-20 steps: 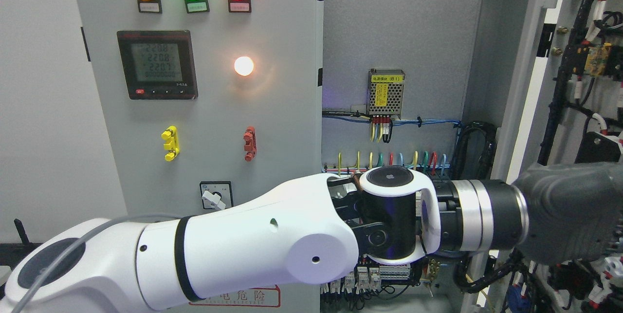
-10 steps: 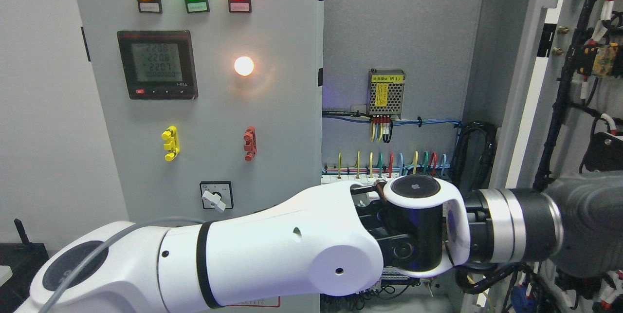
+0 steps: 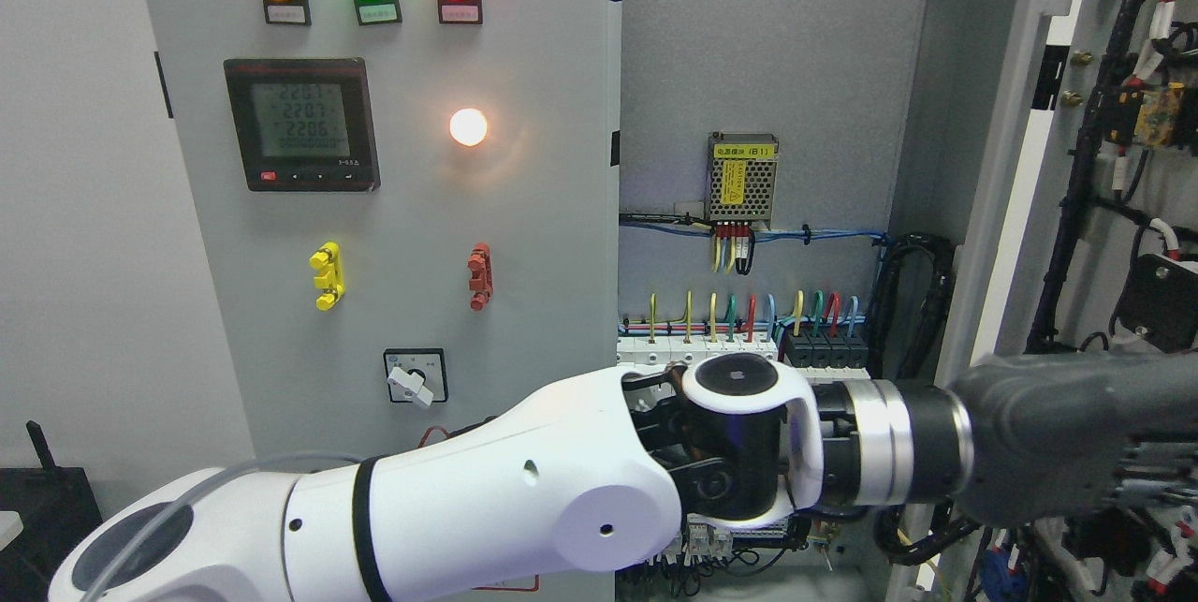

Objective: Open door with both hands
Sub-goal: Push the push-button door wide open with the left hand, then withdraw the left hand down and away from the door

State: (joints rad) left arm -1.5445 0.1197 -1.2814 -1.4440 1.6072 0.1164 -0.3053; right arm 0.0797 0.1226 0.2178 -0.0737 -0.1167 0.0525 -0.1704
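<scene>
My left arm (image 3: 487, 508) comes in from the lower left and reaches across the cabinet to the right, and my left hand (image 3: 1076, 438) is drawing back left from the open door (image 3: 1039, 162) at the right edge. Can't tell what the fingers are doing, they're mostly cut off. The door stands tall and upright, swung outward, its wired inner face toward me. The lit control panel (image 3: 393, 162) is well to the left.

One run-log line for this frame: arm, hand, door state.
arm: left arm reaches across to right | left robot hand: drawing back left from open right door, fingers unclear | cabinet interior exposed | right arm: not in view
</scene>
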